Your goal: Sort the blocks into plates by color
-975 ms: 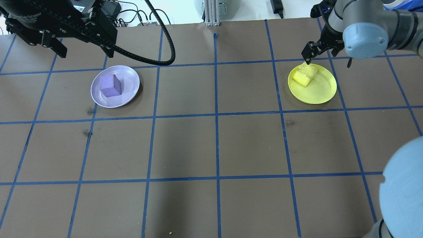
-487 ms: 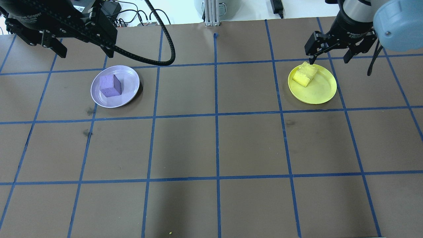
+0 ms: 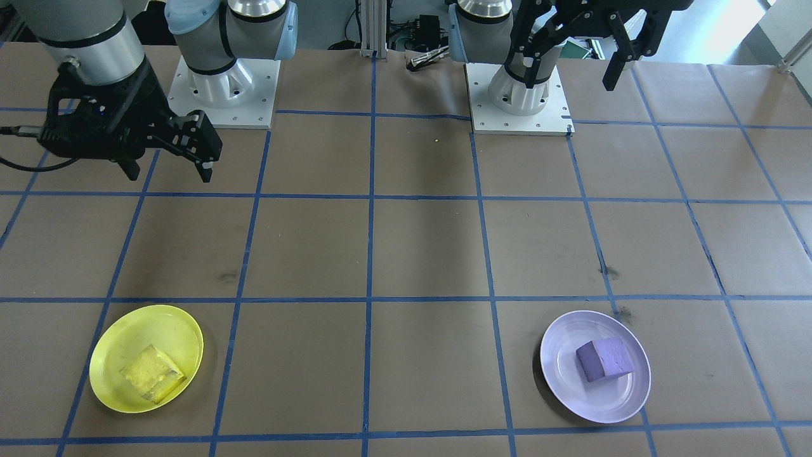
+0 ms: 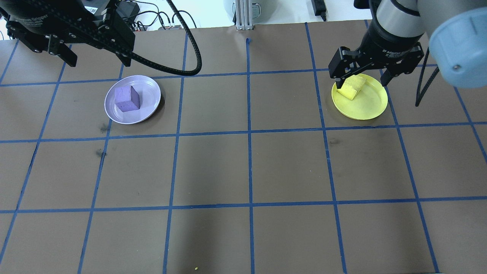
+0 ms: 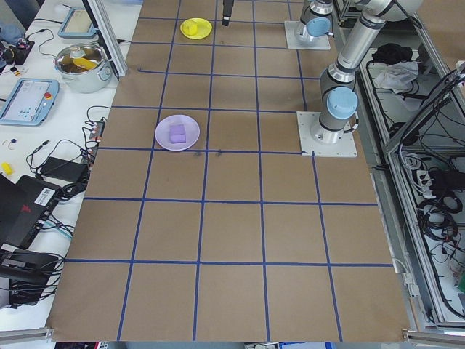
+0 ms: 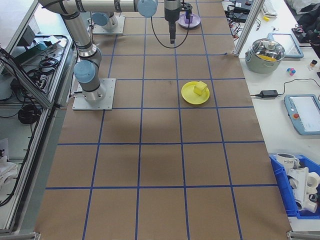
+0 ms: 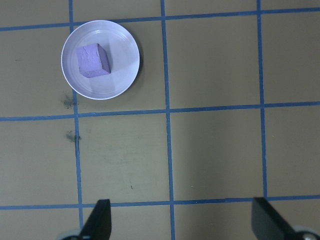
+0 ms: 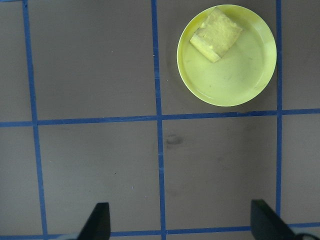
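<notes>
The yellow block [image 4: 350, 91] lies in the yellow plate [image 4: 367, 106] at the far right; both also show in the front view, block [image 3: 152, 373] and plate [image 3: 158, 327]. My right gripper [image 4: 361, 83] hangs open high up on my side of that plate, holding nothing, and its wrist view looks down on the block [image 8: 216, 33] and plate [image 8: 235, 75]. The purple block [image 4: 126, 99] rests in the lavender plate [image 4: 149, 95]. My left gripper [image 4: 99, 61] stays open and raised near the table's far-left edge, its wrist view showing block [image 7: 92, 61] and plate [image 7: 120, 75].
Brown paper with a blue tape grid covers the table. Both arm bases [image 3: 222, 95] [image 3: 517, 101] stand at the robot's side. Beyond the far edge are a metal pot [image 6: 269, 54], cables and a tablet [image 6: 302, 112].
My right gripper has risen and drawn back from the yellow plate, turning square to the camera and staying open. The left arm and both blocks have not moved.
</notes>
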{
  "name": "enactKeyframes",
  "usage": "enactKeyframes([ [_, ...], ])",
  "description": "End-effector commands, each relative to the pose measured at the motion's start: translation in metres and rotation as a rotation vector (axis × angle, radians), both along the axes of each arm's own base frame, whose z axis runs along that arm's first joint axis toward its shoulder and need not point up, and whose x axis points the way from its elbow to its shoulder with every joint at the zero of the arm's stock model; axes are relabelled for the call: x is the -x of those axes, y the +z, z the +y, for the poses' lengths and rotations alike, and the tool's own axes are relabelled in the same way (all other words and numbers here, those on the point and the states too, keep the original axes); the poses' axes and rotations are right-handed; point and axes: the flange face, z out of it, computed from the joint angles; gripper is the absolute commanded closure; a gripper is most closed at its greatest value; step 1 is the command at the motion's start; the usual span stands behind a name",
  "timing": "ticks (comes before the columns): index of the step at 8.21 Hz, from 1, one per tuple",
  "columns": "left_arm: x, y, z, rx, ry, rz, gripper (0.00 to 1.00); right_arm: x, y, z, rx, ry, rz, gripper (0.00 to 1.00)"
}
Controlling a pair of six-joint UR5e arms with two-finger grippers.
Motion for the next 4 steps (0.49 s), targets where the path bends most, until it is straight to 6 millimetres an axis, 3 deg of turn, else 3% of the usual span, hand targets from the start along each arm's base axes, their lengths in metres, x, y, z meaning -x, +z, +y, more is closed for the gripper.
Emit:
enactKeyframes([
  [1, 0.0001, -0.0004, 0.0, -0.001, 0.002, -0.001, 0.0, -0.0083, -0.0169, 0.023, -0.026, 0.031, 0.002, 0.0],
  [4, 0.0001, 0.0004, 0.0001, 0.001, 0.0, -0.001, 0.0, -0.0063, -0.0183, 0.0207, -0.023, 0.029, 0.016, 0.0],
])
